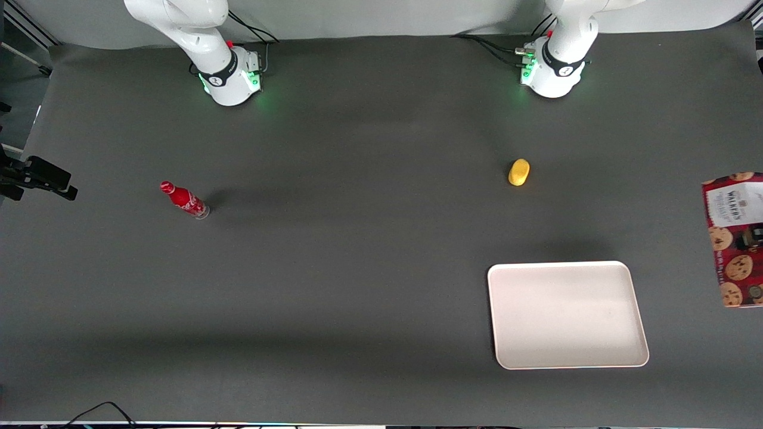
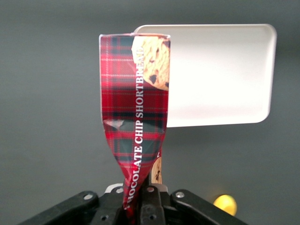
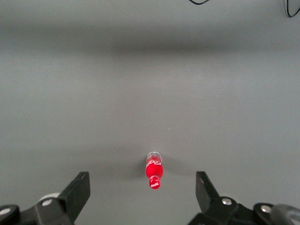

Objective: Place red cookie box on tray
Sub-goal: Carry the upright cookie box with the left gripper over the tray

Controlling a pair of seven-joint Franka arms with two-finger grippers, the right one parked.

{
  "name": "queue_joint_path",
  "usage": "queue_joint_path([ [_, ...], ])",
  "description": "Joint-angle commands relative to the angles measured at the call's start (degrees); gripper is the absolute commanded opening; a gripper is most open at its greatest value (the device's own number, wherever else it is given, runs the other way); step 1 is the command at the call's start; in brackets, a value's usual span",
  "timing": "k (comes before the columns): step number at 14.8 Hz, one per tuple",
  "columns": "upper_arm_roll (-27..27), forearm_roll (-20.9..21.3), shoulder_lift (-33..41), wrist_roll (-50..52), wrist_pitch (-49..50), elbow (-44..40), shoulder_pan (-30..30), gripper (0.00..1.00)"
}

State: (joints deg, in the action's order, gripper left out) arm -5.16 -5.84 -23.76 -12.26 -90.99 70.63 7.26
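The red cookie box [image 2: 136, 112] is held in the pincer [image 2: 140, 206], whose fingers are clamped on one crumpled end; its long axis runs away from the pincer toward the tray [image 2: 220, 75]. In the front view the red cookie box [image 1: 734, 238] hangs at the right edge of the frame, above the counter [image 1: 357, 268], with the tray [image 1: 566, 314] at lower right, near but apart. The coming move likely carries the box sideways over the tray. A yellow object [image 1: 518, 172] lies farther from the camera than the tray; a red bottle [image 1: 184, 200] stands toward the parked arm's end. Nothing blocks the path.
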Motion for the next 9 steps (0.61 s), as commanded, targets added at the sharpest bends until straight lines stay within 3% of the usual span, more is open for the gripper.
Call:
queue_joint_path([
  [1, 5.6, 4.1, -0.1, 7.3, -3.9, 0.7, -1.8, 0.0],
  [3, 7.9, 8.4, -2.2, 9.5, -8.4, 0.7, -2.7, 0.0],
  [9, 7.5, 8.8, -12.6, 8.5, -20.0, 1.4, -2.9, 0.0],
])
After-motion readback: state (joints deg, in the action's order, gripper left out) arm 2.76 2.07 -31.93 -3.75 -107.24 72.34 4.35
